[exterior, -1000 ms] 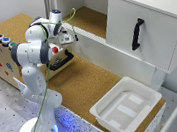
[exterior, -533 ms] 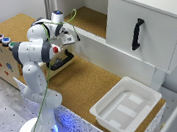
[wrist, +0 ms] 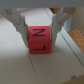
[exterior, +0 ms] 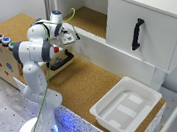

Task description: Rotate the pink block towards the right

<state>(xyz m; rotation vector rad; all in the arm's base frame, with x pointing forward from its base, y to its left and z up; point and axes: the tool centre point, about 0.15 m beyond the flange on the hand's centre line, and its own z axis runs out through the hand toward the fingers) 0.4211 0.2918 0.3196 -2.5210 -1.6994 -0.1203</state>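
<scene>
- In the wrist view the pink block (wrist: 39,39) sits between the two pale fingers (wrist: 19,22) of the gripper (wrist: 39,27), one finger against each of its side faces, so the gripper is grasping the block.
- The block's facing side bears black letters, an "N" above and an "L" below, both lying on their sides.
- The block rests on, or just above, a white surface with grooves; whether it touches that surface cannot be told.
- In the exterior view the gripper (exterior: 70,36) hangs over the open drawer of the wooden box (exterior: 145,28), toward the exterior view's left of the cabinet's black handle (exterior: 136,34); the block itself shows there below the wrist.
- A white bin (exterior: 126,105) lies on the cork tabletop (exterior: 85,86), its far corner close to the cabinet's ledge.
- A black handle (exterior: 60,62) sits on the wooden box just beside the arm, near the ledge.
</scene>
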